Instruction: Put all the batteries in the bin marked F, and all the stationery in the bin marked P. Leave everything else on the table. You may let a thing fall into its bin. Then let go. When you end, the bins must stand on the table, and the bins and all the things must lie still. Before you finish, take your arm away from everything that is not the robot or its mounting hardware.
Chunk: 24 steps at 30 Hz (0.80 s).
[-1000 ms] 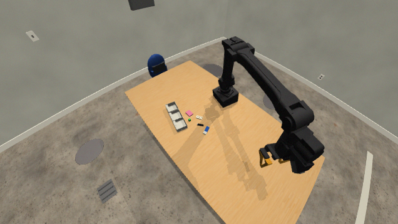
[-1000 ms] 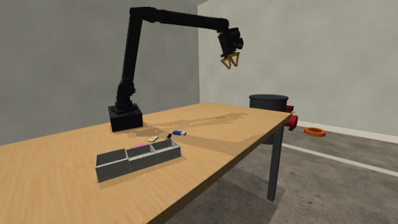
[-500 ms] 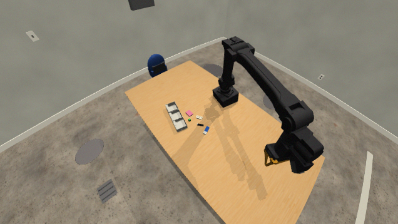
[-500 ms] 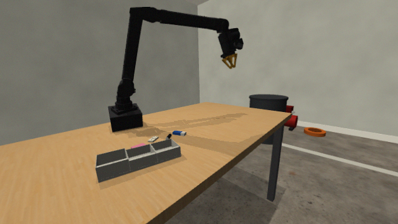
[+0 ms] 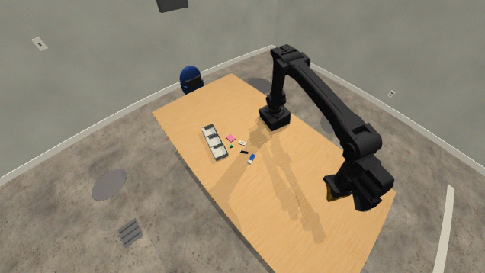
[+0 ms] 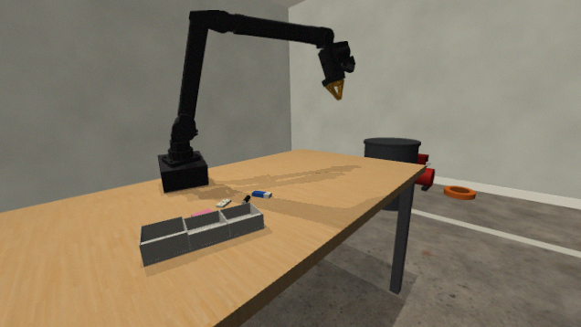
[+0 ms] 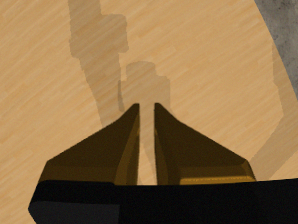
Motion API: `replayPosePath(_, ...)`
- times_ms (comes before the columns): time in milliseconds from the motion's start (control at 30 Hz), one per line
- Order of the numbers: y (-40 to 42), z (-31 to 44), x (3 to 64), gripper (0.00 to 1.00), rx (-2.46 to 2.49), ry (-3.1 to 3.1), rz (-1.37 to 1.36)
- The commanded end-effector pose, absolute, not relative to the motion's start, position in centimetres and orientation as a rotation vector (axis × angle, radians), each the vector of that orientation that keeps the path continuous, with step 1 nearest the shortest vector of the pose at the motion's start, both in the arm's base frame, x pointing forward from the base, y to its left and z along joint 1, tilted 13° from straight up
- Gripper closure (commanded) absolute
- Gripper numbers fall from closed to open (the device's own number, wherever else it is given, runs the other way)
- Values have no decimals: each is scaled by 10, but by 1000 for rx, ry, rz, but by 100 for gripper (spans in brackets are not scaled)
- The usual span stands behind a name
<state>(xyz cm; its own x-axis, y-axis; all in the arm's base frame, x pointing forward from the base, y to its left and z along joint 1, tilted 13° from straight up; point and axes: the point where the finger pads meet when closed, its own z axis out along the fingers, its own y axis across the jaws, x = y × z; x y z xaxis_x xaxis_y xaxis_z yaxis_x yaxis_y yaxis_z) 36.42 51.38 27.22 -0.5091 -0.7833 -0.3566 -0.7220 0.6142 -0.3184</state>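
While the blue-and-white block [image 5: 251, 158] [image 6: 261, 195] lies well apart, the gripper [image 5: 329, 199] [image 6: 338, 98] [image 7: 146, 112] hangs clenched.

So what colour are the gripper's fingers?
Amber-brown fingers, shown best in the wrist view, up close.

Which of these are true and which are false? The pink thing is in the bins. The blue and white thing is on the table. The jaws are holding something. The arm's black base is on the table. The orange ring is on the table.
1. The flat pink thing is in the bins. False: it lies on the table beside the three joined bins.
2. The blue and white block is on the table. True.
3. The jaws are holding something. False: nothing is between them.
4. The arm's black base is on the table. True.
5. The orange ring is on the table. False: it is on the floor.
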Motion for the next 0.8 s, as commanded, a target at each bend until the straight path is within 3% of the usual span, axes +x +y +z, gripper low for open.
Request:
replayPosePath(0,515,276,365,92,-1186,2369,-171)
replayPosePath(500,513,276,373,92,-1169,2352,-154)
replayPosePath(767,510,201,389,92,-1180,2362,-166)
